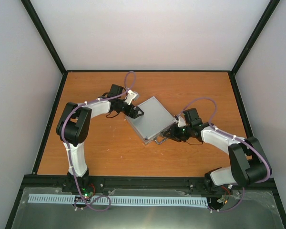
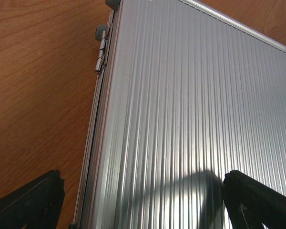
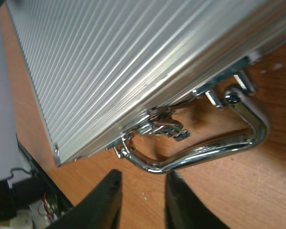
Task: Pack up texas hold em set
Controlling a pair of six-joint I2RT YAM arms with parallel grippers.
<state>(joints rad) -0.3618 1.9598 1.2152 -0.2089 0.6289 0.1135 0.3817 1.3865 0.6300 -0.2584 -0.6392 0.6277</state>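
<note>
The silver ribbed metal case (image 1: 150,119) lies shut and flat in the middle of the table. My left gripper (image 1: 137,112) is wide open at its far-left, hinge-side edge; in the left wrist view (image 2: 143,202) one finger (image 2: 33,202) is over the table and the other (image 2: 257,200) over the lid (image 2: 190,105). My right gripper (image 1: 168,136) is nearly closed and empty just short of the chrome handle (image 3: 205,150) and latch (image 3: 164,126) on the case's near-right side; its fingers (image 3: 102,200) hold nothing. Chips, cards, disc, triangle and dice are out of view.
The orange wooden table (image 1: 109,148) is walled by white panels with black posts on three sides. A small hinge (image 2: 101,55) sits on the case edge near my left gripper. A black rail (image 1: 148,181) runs along the near edge.
</note>
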